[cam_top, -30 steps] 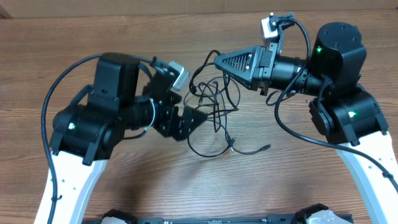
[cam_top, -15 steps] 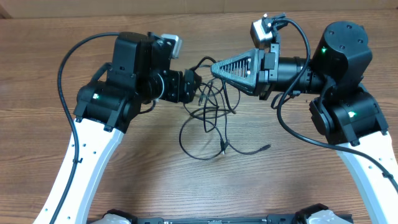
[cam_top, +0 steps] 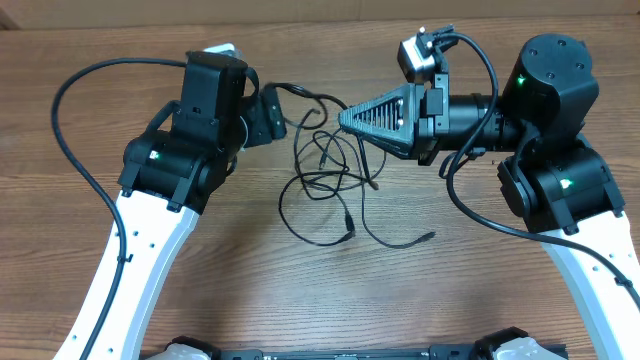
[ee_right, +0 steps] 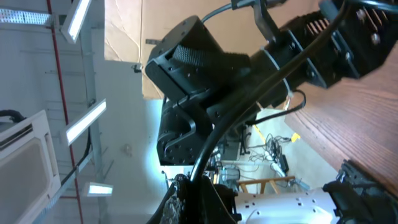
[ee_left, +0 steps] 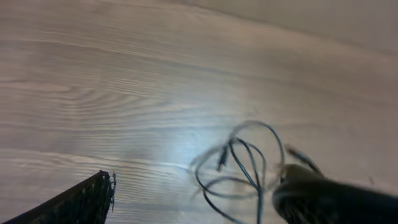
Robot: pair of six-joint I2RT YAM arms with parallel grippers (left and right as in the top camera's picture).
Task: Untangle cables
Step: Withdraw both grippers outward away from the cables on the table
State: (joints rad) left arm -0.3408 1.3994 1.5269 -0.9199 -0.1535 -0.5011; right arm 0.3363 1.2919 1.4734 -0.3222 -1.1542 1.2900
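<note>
The cables (cam_top: 322, 172) are thin black cords in a loose tangle on the wooden table between my arms, with plug ends at the front (cam_top: 347, 229) and front right (cam_top: 428, 238). My right gripper (cam_top: 345, 114) points left over the tangle's back edge, shut on a cable strand (ee_right: 214, 140) that rises from its jaws (ee_right: 199, 190). From there one strand (cam_top: 305, 92) arcs left to my left gripper (cam_top: 268, 112). In the left wrist view the left gripper's fingers (ee_left: 194, 185) are wide apart, and the blurred cables (ee_left: 242, 155) lie beside its right finger.
Thick black arm wiring (cam_top: 470, 215) loops out left of the left arm (cam_top: 75, 90) and below the right arm. The table's far edge meets a cardboard wall (cam_top: 330, 10). The arm bases (cam_top: 340, 350) sit at the near edge.
My left arm swung back toward the table's far side. The tangle's lower loop and one plug end slid left with it. The right gripper barely moved.
</note>
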